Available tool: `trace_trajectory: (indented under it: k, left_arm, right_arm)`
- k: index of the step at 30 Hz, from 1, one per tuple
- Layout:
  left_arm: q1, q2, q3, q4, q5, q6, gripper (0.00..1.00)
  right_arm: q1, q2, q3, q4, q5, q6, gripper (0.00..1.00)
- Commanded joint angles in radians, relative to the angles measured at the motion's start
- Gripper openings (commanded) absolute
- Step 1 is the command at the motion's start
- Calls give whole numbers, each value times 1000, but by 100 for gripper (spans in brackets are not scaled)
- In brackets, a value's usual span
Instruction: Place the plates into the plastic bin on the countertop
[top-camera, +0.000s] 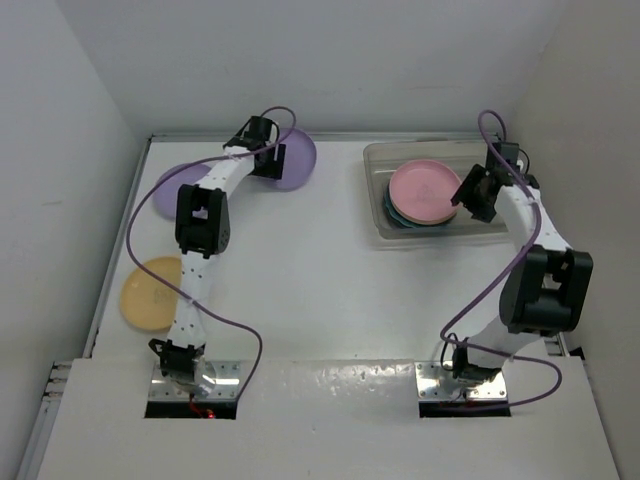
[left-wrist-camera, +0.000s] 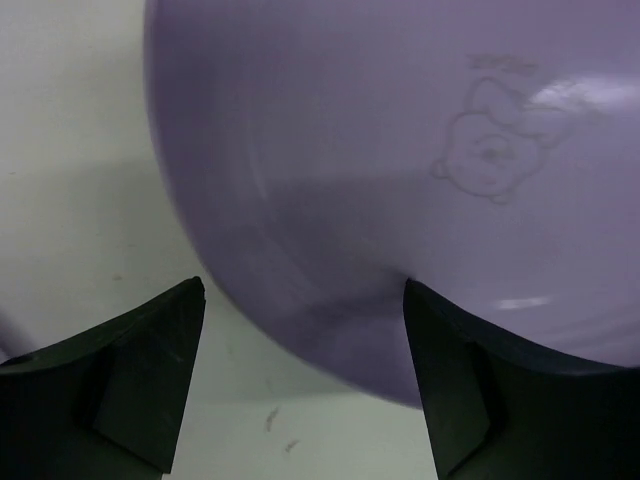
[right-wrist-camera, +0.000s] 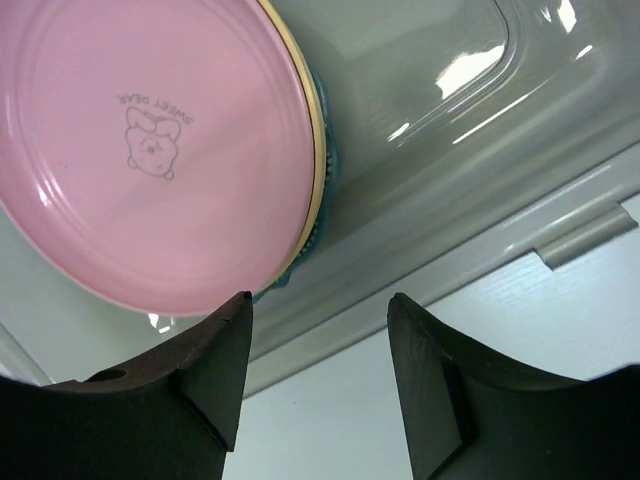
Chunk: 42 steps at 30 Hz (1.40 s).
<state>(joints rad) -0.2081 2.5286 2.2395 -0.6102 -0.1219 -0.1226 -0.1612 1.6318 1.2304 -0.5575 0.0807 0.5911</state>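
The clear plastic bin (top-camera: 380, 190) sits at the back right of the white countertop (top-camera: 320, 290). It holds a stack topped by a pink plate (top-camera: 425, 190), with a yellow rim and a teal scalloped plate (right-wrist-camera: 325, 215) under it. My right gripper (top-camera: 470, 195) is open and empty above the bin's near rim (right-wrist-camera: 450, 250). A lavender plate (top-camera: 295, 160) lies at the back left; my left gripper (top-camera: 262, 160) is open over its edge (left-wrist-camera: 400, 200). A second lavender plate (top-camera: 168, 195) and a yellow-orange plate (top-camera: 150, 292) lie at the left.
White walls border the countertop on three sides. Two metal mount plates (top-camera: 195, 385) hold the arm bases at the front edge. Purple cables loop from both arms over the surface.
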Motion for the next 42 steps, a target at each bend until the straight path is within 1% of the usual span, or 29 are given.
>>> trace_trajectory:
  k: [1,3,4,5,6,8,9,10,11,12,13,14,17,19,20,21,22,23,24,27,28,30,33,34,37,38,40,41,42]
  left_arm:
    - [1,4,30,40,-128,-35,82]
    - [1,4,8,40,-119,-35,82]
    - [1,4,-3,40,-104,-35,78]
    - [1,15,-3,40,-41,-35,72]
    - [1,28,-3,40,-1,-23,56]
    - [1,29,-30,40,79,-23,38]
    - [12,19,-47,40,112,-23,22]
    - [12,19,-73,40,148,-23,13]
    - [22,4,-89,40,212,-23,5]
    - [33,-17,-101,40,246,-11,0]
    - [33,-31,-112,40,286,-2,0]
    - [45,-46,-125,30,359,21,0]
    - [55,-154,-162,10,436,86,0]
    - [55,-232,-193,10,519,119,0]
    - [55,-313,-225,10,566,155,0]
    - [55,-353,-242,1,583,176,0]
    - [44,-391,-256,1,599,198,0]
    - [44,-427,-271,-12,617,219,0]
    - [35,-491,-299,-29,652,256,0]
    - [6,-562,-343,-68,665,293,0]
    - [-13,-592,-343,-97,665,293,0]
    - [-22,-617,-374,-120,674,293,0]
    - [-42,-659,-408,-138,697,293,0]
    - [-42,-668,-429,-138,697,284,0]
    - [-63,-689,-460,-138,686,284,0]
    - [-63,-689,-460,-138,686,284,0]
    - [-63,-689,-469,-138,696,275,0]
    - [-63,-689,-469,-138,706,275,0]
    - [-63,-689,-469,-138,706,275,0]
  right_arm:
    - [15,-64,-23,22,16,-28,56]
    - [28,-87,-28,19,28,-34,55]
    - [35,-93,-26,24,28,-36,55]
    - [41,-99,-20,22,34,-34,55]
    - [43,-98,-16,19,40,-31,55]
    - [55,-95,7,13,48,-31,54]
    - [66,-90,26,11,53,-33,54]
    - [72,-90,35,7,53,-39,54]
    - [95,-89,56,-2,62,-43,54]
    - [104,-87,78,1,73,-69,54]
    - [115,-89,89,-4,74,-80,54]
    - [153,-86,118,1,76,-95,54]
    - [239,-78,155,11,53,-184,55]
    - [328,-72,181,39,-5,-240,60]
    - [372,-58,205,57,-51,-250,65]
    - [394,-40,213,70,-52,-261,67]
    - [432,-29,231,88,-137,-276,69]
    - [448,-17,238,97,-163,-278,71]
    - [489,29,250,105,-205,-277,72]
    - [535,98,308,120,-237,-249,72]
    - [546,132,357,114,-240,-241,72]
    - [565,180,391,110,-260,-217,72]
    - [580,227,405,119,-269,-186,69]
    - [581,238,403,117,-269,-179,67]
    - [586,228,364,142,-266,-157,53]
    - [588,223,315,181,-260,-139,40]
    - [585,220,275,211,-243,-110,24]
    - [588,218,264,212,-242,-102,10]
    - [589,220,261,215,-236,-90,5]
